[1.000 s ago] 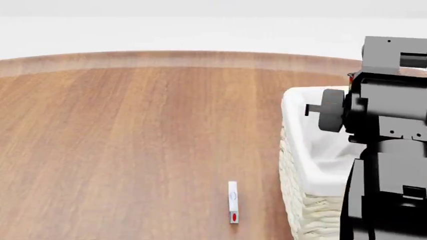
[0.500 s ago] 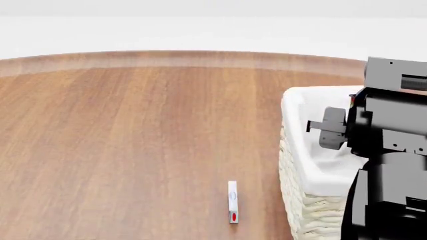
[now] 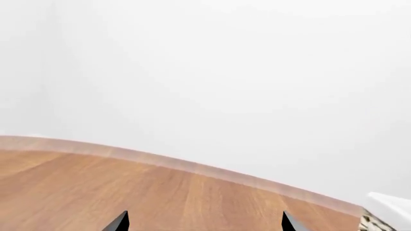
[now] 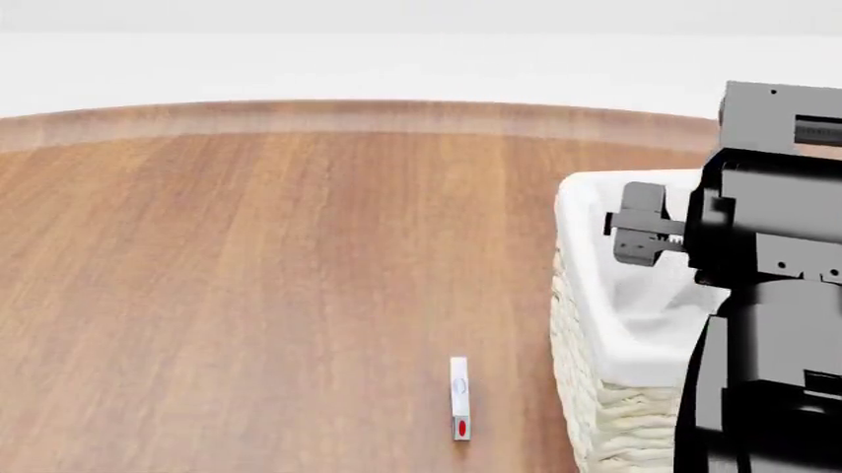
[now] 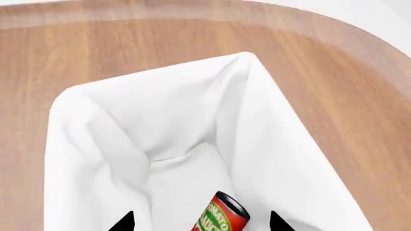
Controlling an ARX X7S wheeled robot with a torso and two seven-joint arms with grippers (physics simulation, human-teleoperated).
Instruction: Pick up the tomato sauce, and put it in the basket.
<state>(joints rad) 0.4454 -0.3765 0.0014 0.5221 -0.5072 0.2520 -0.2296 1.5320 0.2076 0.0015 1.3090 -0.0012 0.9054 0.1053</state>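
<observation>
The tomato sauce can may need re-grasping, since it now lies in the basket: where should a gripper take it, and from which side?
The tomato sauce lies tilted on its side on the basket liner. Probably best: come straight down from above, fingers closing across the round labelled body, since liner walls block the sides.

Tomato sauce point(image 5: 222, 219): red label with green band, dark rim.
Basket point(image 4: 598, 409): cream woven wicker, white liner.
Counter point(image 4: 263, 276): brown wood grain, paler edge.
Small box point(image 4: 459, 396): white, red mark.

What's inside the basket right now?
The right wrist view shows the tomato sauce lying on the white liner inside the basket, between the open right gripper fingertips. The near end is out of frame.
</observation>
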